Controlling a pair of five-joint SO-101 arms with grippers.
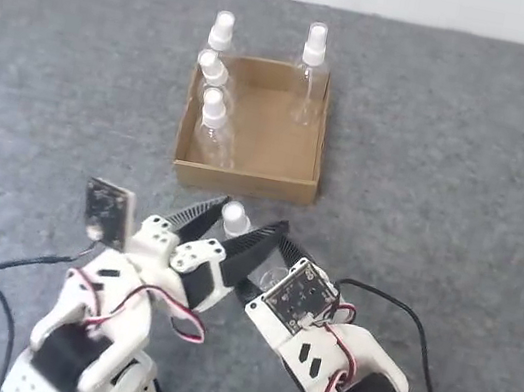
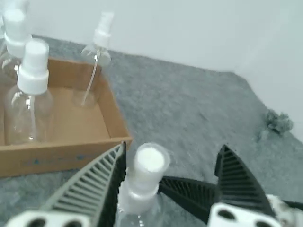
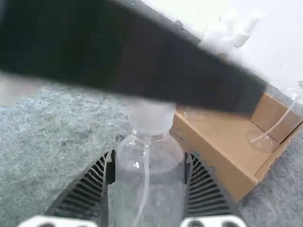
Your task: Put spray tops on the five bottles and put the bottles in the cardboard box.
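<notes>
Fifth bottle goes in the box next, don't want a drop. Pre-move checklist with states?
1. Right gripper jaws on the body of the fifth bottle: ok.
2. Spray top on that bottle: ok; fully seated: cannot tell.
3. Left gripper clear of the spray top: not ok, open with one jaw right beside it.
4. Other four bottles capped: ok.
5. Bare floor in the cardboard box: ok.

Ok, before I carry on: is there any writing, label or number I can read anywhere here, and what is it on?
Cardboard box, outer front wall: a faint line of blue print, too blurred to read.
Bottles: clear plastic with white tops, no label or marking can be made out.
No other text can be made out.
</notes>
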